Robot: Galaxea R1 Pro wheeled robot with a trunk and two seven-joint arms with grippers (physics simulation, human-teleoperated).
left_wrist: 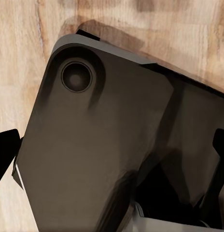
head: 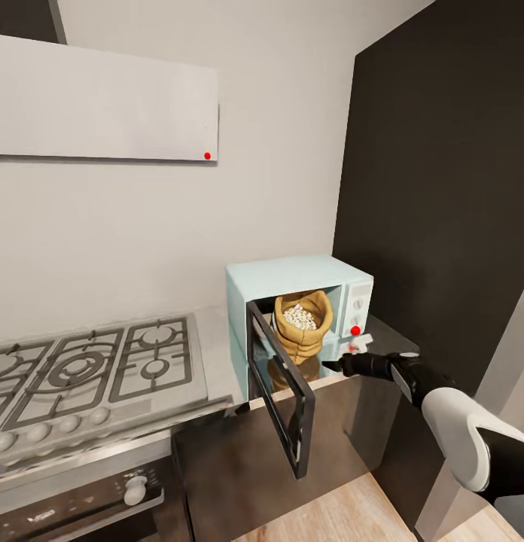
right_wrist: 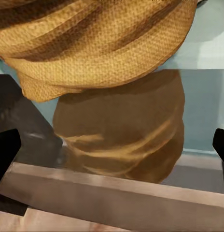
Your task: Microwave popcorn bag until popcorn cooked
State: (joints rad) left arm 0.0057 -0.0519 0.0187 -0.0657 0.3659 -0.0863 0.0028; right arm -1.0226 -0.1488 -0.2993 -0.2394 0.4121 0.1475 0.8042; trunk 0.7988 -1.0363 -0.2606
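Inside the open microwave (head: pixel 307 275) stands the bag (head: pixel 301 331) of popcorn (head: pixel 300 316); the right gripper (head: pixel 331 366), jaws wide, points at it.

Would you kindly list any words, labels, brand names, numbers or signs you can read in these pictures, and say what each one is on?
No readable text anywhere.
Microwave: its panel carries white knobs and a round red light, but no legible marks.
Popcorn bag: plain cloth, no print.
Oven front below the hob: a faint pale smudge at lower left, too blurred to read.
Wall cabinet: a red dot, no lettering.
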